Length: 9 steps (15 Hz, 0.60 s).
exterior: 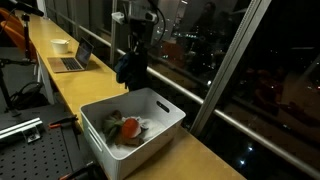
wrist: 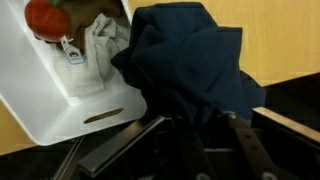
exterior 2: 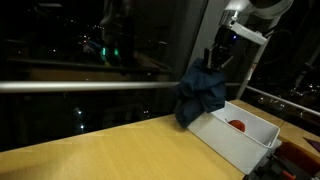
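The dark blue cloth (exterior 2: 202, 92) is hanging bunched from the claw (exterior 2: 218, 58), which is pinching its top. It is hanging low over the wooden surface (exterior 2: 100, 150), just beside the white bin (exterior 2: 232, 142) holding a red object (wrist: 45, 17). A carrying step seems to be underway, and moving on is calling for clearing the bin's rim.

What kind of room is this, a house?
Probably an office or lab at night: long wooden counter, big dark windows, an open laptop, and a robot pincer holding a blue cloth.
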Available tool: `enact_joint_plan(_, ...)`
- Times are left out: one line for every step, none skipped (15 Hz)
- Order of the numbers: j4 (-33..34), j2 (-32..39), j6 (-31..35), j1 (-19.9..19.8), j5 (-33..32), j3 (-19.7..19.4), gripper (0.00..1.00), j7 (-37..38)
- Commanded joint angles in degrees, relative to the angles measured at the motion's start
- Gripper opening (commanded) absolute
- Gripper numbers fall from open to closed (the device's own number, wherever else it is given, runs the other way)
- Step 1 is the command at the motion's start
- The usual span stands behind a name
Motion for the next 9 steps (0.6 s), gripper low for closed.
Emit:
enact_joint_plan(-7.0, -10.4, 0.1, -4.6, 1.8, -1.5, 0.05, -0.9)
enact_joint_plan(-8.5, -12.4, 0.0, -6.4, 2.5, -2.2, 0.05, -1.9)
enact_joint_plan(-10.3, -14.5, 0.0, -8.1, 3.3, -2.8, 0.05, -3.0)
enact_joint_plan(-12.4, -16.1, 0.5, -9.8, 4.1, -3.7, 0.05, -4.6)
enact_joint_plan(-14.6, -17.2, 1.1, -11.3, 5.2, -4.5, 0.05, -6.1)
enact_joint_plan(-16.3, -17.6, 1.6, -12.5, 6.1, -5.2, 0.05, -7.4)
enact_joint_plan(-17.9, -17.7, 2.1, -13.5, 7.0, -5.8, 0.05, -8.7)
enact_joint_plan(-19.2, -17.6, 2.5, -14.3, 8.0, -6.3, 0.05, -9.9)
enact_joint_plan(-20.6, -17.3, 3.0, -14.9, 9.2, -6.6, 0.05, -11.1)
